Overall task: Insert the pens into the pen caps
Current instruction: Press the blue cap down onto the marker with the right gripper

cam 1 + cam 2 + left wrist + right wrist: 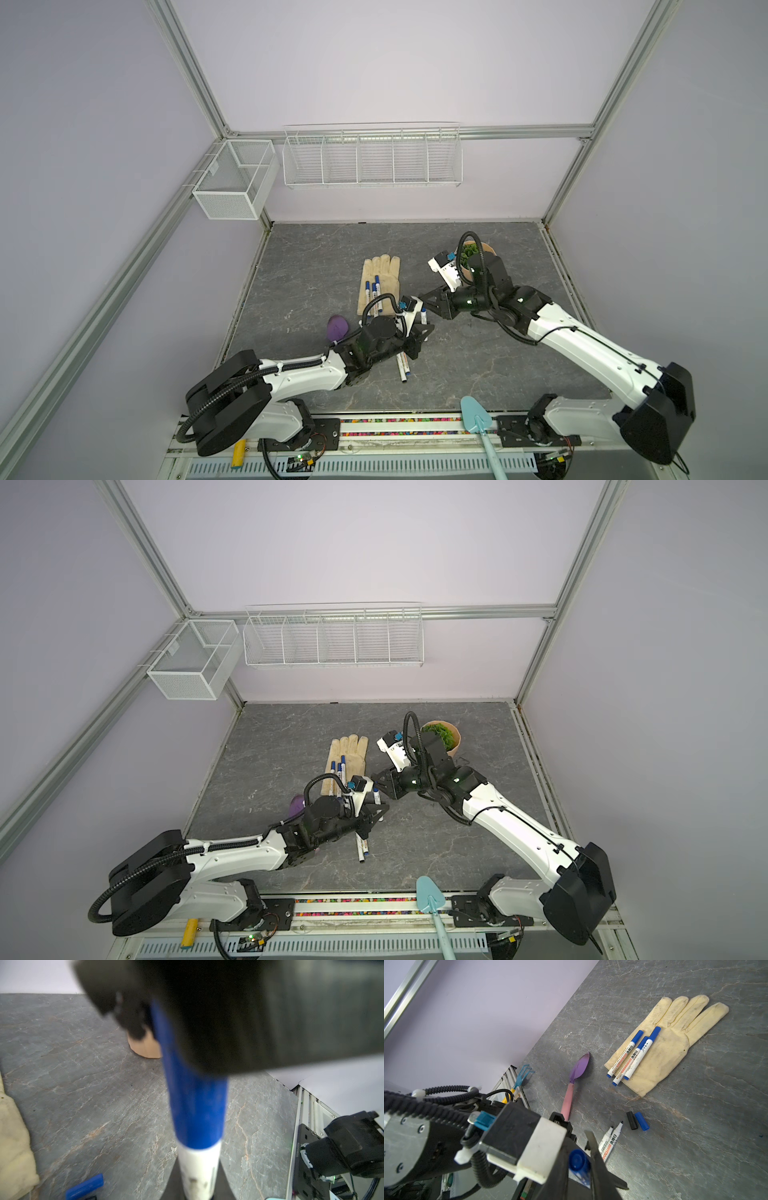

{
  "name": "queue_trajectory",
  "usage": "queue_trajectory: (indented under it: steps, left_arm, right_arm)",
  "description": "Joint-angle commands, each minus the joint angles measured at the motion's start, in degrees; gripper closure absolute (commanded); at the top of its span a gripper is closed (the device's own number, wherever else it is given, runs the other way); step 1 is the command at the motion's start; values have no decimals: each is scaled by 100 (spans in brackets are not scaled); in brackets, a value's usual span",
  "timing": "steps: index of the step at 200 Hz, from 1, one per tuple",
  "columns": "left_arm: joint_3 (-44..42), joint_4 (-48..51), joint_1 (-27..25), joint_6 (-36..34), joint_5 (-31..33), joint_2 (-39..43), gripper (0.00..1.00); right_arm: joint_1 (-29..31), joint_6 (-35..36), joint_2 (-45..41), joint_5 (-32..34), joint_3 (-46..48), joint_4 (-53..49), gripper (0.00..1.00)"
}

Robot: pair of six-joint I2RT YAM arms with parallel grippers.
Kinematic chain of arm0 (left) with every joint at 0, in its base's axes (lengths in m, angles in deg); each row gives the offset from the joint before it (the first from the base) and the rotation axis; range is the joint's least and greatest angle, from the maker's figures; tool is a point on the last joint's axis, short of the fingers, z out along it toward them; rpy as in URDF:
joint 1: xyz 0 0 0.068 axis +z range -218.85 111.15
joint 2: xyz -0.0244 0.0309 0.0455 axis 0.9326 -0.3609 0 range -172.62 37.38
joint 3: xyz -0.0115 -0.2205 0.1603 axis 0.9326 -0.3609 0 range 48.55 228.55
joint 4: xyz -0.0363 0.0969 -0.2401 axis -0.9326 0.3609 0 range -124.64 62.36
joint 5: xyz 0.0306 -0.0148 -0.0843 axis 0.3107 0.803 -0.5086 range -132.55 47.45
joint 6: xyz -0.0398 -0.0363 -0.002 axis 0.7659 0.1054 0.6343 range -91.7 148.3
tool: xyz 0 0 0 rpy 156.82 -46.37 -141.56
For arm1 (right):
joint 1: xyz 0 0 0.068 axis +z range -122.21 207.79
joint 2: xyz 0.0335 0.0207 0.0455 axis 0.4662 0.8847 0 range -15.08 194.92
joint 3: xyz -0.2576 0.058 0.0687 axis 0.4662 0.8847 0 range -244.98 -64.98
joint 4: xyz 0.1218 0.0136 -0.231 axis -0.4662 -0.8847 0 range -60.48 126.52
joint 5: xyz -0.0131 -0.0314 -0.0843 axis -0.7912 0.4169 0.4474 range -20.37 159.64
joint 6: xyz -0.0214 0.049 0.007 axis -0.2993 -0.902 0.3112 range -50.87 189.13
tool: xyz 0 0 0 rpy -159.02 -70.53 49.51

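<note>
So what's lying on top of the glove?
Three blue-capped pens lie side by side on the palm of the glove. In a top view the left arm's cable crosses their lower ends.

The bench [695, 1147] is finished in matt, veined grey stone. The glove [675, 1053] is made of coarse, soiled cream cloth. Smooth, slightly glossy plastic is seen on the pens [630, 1061] and caps [641, 1121].

- Both top views look steeply down from high onto the grey marbled tabletop [478, 365] (nearly identical framing).
- Left wrist view: very near a blue-capped white marker pen [197, 1115].
- Right wrist view: oblique, sharing the cream fabric glove [664, 1057] with both.
</note>
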Motion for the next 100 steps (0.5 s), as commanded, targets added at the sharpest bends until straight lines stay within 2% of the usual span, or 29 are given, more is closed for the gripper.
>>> queue_trajectory:
  steps: [1, 27, 46, 100]
  left_arm:
    - [100, -423, -90, -175, -286, 79, 100]
    - [25, -599, -90, -106, -27, 234, 100]
    - [-69, -771, -81, -49, 388, 424, 100]
    - [-247, -387, -65, 453, 2366, 717, 100]
  right_arm:
    - [89, -98, 119, 113, 160, 97, 88]
    - [48, -63, 216, 205, 171, -170, 91]
    - [42, 23, 412, 249, 187, -518, 91]
    - [77, 51, 1324, 199, 489, -1273, 93]
